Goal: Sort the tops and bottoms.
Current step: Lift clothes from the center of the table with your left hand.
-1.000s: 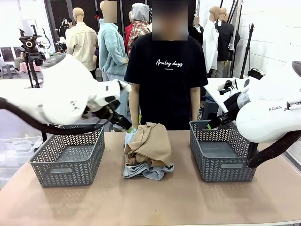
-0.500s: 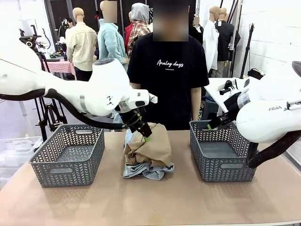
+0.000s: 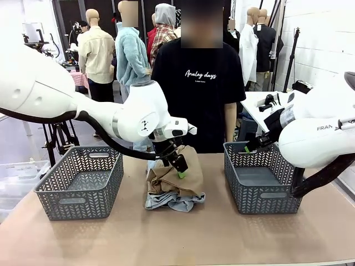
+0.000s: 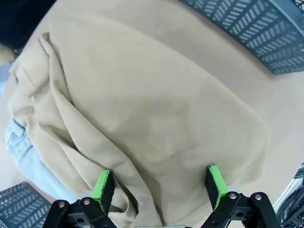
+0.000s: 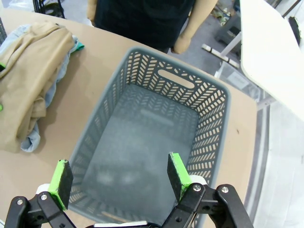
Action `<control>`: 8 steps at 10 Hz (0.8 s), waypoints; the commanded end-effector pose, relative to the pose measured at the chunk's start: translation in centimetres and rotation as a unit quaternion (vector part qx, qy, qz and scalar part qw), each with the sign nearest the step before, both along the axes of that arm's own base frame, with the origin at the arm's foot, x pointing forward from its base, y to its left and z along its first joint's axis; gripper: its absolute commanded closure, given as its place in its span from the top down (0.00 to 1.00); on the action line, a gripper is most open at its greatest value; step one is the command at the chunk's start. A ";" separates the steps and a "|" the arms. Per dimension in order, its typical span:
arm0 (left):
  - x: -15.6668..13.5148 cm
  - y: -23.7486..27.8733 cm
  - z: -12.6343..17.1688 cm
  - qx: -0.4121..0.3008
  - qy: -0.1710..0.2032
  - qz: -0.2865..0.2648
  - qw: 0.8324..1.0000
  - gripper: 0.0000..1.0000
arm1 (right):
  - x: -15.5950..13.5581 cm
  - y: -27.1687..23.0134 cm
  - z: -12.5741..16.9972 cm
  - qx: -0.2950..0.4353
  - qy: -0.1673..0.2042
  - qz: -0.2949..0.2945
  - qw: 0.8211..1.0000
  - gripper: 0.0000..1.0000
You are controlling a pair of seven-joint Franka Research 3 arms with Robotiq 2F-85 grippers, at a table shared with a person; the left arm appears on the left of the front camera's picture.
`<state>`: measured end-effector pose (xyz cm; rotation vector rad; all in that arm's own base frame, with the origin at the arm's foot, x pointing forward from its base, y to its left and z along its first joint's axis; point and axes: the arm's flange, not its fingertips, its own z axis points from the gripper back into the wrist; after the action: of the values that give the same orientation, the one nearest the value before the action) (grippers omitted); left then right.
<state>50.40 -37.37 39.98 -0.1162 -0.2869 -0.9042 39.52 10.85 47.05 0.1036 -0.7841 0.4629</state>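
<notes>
The bare brown table point(image 3: 177, 238) ran from the robot's side to the far edge. On it stood two empty grey baskets: the left basket point(image 3: 77, 208) and the right basket point(image 3: 265, 200), well apart, with a heap of clothes between them. At the bottom of the heap lay the bottoms point(image 3: 173, 203), light blue denim, its edge poking out toward the robot. Over the denim sat the khaki-tan top point(image 3: 165, 183), rumpled and folded. In the right wrist view, a sliver of teal-green cloth point(image 5: 78, 46) peeked out at the far side of the heap.

The left gripper point(image 4: 158, 178) pointed down at the khaki-tan top, its green pads spread wide with nothing between them. The tips were at the cloth's surface, but whether they pressed into it could not be told. The right gripper point(image 5: 119, 173) hung above the right basket, likewise released and holding nothing. At the far edge, behind the heap, stood a person point(image 3: 198, 83) in a black printed T-shirt.
</notes>
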 end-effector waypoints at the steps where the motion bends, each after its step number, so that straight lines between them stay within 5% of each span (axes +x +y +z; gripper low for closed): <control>1: 0.9 -0.4 0.0 0.001 0.009 0.010 1.000 0.86 | 0.1 -0.1 -0.1 -0.002 0.000 0.002 1.000 1.00; 6: 1.0 -0.2 0.1 0.008 0.018 0.027 0.999 0.00 | 0.1 -0.1 -0.1 -0.002 0.000 0.002 1.000 1.00; 8: 0.9 0.3 0.3 0.007 0.031 0.050 0.998 0.00 | 0.1 -0.1 -0.1 -0.002 0.000 0.002 1.000 1.00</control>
<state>51.37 -37.45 40.15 -0.1244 -0.2530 -0.8408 39.52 10.85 47.05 0.1036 -0.7840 0.4630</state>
